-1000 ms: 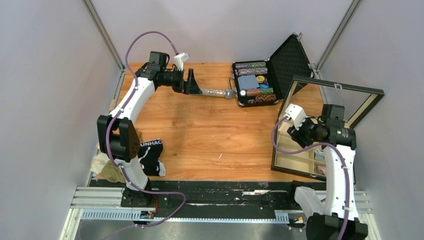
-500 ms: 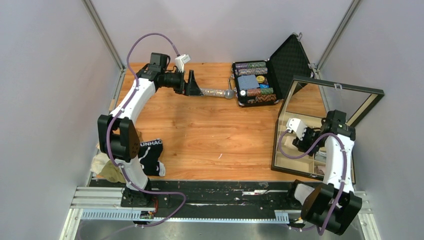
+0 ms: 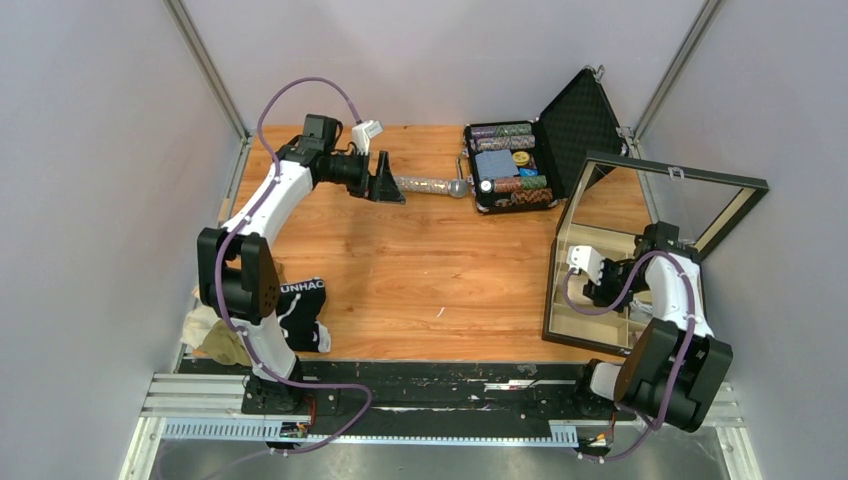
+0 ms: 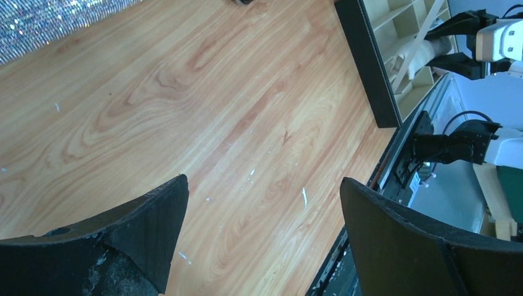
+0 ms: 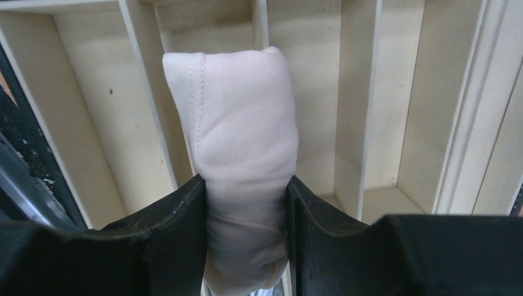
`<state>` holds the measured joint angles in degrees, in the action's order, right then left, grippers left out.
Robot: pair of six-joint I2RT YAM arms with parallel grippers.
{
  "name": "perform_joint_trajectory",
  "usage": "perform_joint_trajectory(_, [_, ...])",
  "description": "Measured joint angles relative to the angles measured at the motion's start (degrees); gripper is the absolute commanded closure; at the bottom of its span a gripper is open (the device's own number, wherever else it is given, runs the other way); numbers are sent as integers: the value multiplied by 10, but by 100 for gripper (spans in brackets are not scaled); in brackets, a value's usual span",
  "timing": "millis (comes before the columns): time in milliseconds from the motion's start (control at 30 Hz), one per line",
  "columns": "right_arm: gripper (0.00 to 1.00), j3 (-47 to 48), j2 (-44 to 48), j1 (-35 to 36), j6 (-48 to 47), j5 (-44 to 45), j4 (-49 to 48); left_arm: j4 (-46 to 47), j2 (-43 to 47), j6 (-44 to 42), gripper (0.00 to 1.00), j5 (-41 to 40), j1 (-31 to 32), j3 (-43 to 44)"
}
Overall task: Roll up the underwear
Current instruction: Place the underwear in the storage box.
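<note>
A rolled cream-beige underwear [image 5: 237, 135] sits squeezed between the fingers of my right gripper [image 5: 245, 185], which is shut on it. The roll hangs upright over the narrow compartments of a wooden organizer box [image 5: 370, 123]. From above, my right gripper [image 3: 600, 288] is down inside that box [image 3: 552, 300]. A black underwear with white lettering [image 3: 303, 300] lies at the near left beside a cream and olive pile [image 3: 215, 335], partly hidden by the left arm. My left gripper [image 3: 388, 185] is open at the far side, above bare wood [image 4: 264, 180].
A glittery silver microphone [image 3: 430, 185] lies just right of the left gripper. An open black case of poker chips [image 3: 510, 165] stands at the back. The organizer's glass lid [image 3: 660, 190] is propped open at the right. A metal rail [image 3: 440, 385] runs along the near edge.
My right arm has folded down and back, lowering the held cream roll into the organizer box. The left gripper has shifted slightly, still open.
</note>
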<state>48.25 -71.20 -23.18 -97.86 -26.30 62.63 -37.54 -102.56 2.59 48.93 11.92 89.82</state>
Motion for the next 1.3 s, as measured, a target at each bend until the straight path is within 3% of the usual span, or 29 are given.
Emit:
perform_joint_trajectory(367, [100,4,-52,-2,-44,-12,-19,-12,9,-15,0,-15,0,-13])
perform_joint_trajectory(767, [100,-86,52,-5,-97,-38,-42,-14,16,-31,0,-30,0,-13])
perform_joint_trajectory(1167, [100,-63,-55,-1,-89,-43,-58,-14,16,-30,0,-30,0,-17])
perform_joint_trajectory(1300, [93,-48,-85,0,-65,-45,-56,-14,16,-30,0,-30,0,-17])
